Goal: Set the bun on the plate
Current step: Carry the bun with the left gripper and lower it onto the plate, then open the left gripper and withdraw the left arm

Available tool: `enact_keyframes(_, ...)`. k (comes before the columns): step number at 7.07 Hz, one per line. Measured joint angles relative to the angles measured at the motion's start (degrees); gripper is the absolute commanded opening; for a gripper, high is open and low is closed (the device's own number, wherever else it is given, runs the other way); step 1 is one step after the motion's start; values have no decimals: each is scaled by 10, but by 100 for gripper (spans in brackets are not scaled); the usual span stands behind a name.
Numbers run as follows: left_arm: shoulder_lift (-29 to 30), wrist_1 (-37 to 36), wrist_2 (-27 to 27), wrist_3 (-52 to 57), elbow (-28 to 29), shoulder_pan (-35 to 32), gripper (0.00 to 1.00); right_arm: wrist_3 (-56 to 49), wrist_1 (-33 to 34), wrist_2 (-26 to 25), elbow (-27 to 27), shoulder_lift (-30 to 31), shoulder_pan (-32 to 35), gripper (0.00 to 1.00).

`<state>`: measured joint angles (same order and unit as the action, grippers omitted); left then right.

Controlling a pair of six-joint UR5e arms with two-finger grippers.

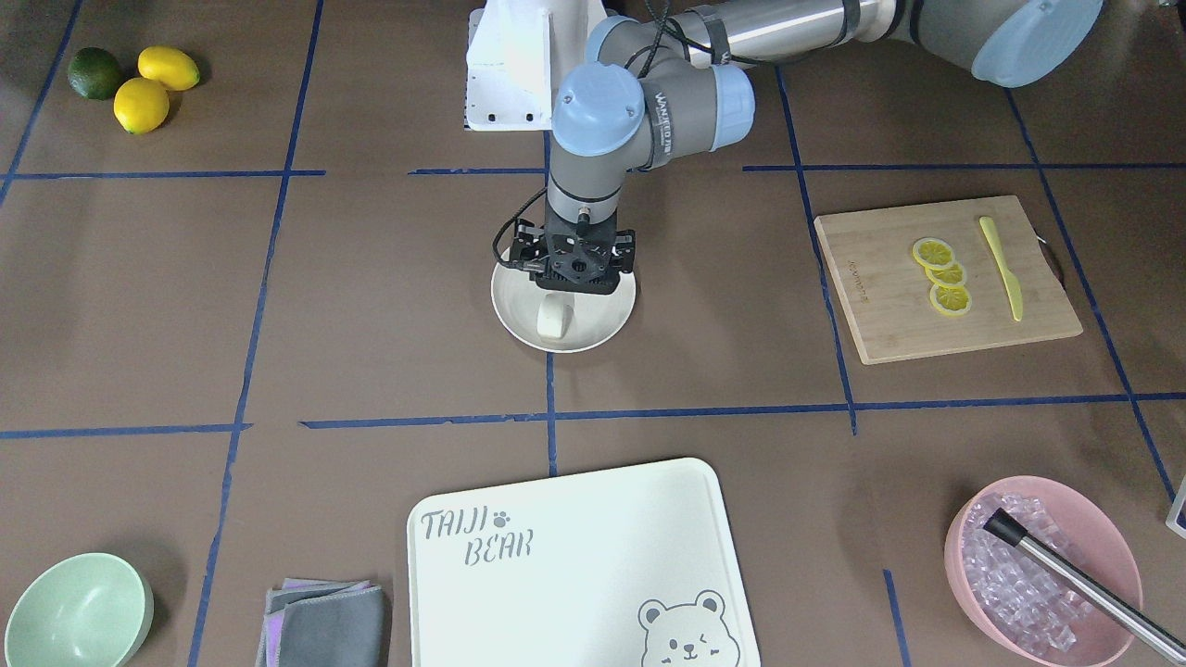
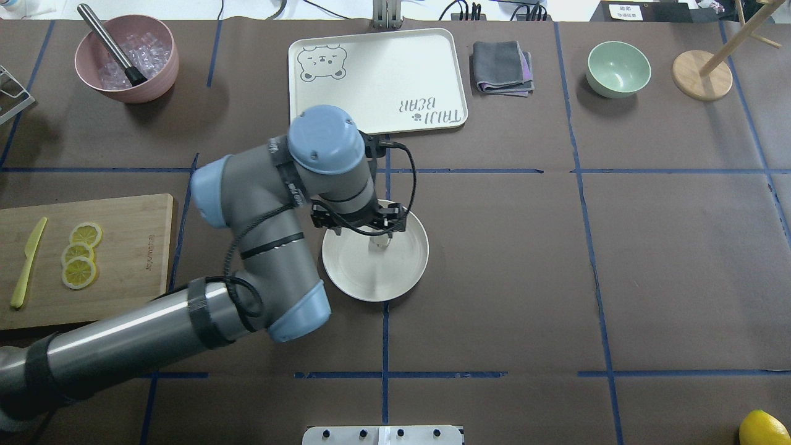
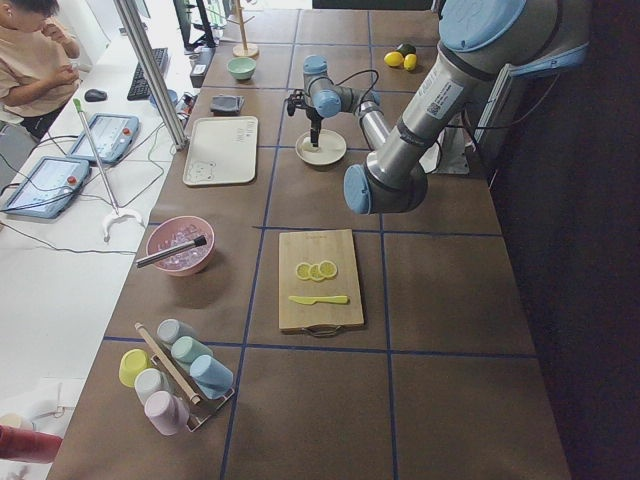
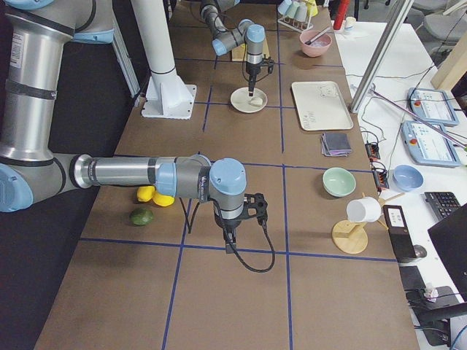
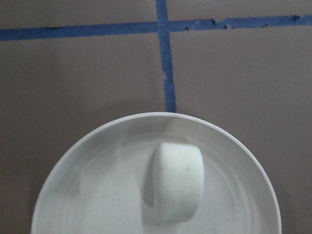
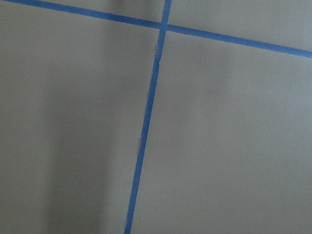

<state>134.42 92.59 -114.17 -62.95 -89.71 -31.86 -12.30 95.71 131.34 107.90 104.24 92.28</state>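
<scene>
The white bun (image 5: pixel 178 185) lies on the cream-white plate (image 5: pixel 97 195) with nothing touching it in the left wrist view. From across the table the bun (image 1: pixel 552 320) sits in the near half of the plate (image 1: pixel 602 320). My left gripper (image 1: pixel 563 289) hangs straight above it, pointing down and open, with its fingers clear of the bun. From overhead the left gripper (image 2: pixel 380 238) covers most of the bun on the plate (image 2: pixel 371 278). My right gripper (image 4: pixel 230 246) hovers over bare table far from the plate, and I cannot tell whether it is open or closed.
A bear-printed white board (image 2: pixel 377 80) lies just beyond the plate. A wooden board with lemon slices (image 2: pixel 80 253) and a yellow knife is on the left. A pink bowl of ice (image 2: pixel 126 59), a grey cloth (image 2: pixel 502 67), a green bowl (image 2: pixel 618 68) and whole lemons (image 1: pixel 153 88) stand further off.
</scene>
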Motion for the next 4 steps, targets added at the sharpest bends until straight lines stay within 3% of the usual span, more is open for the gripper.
enact_keyframes(2,-113,-70,-43,140,-124,-71,100,0,1,0,-1,1,0,100)
enact_keyframes(4,-219,-110,-107,339,-175,-193,100,1,2,0,-7,0,0,100)
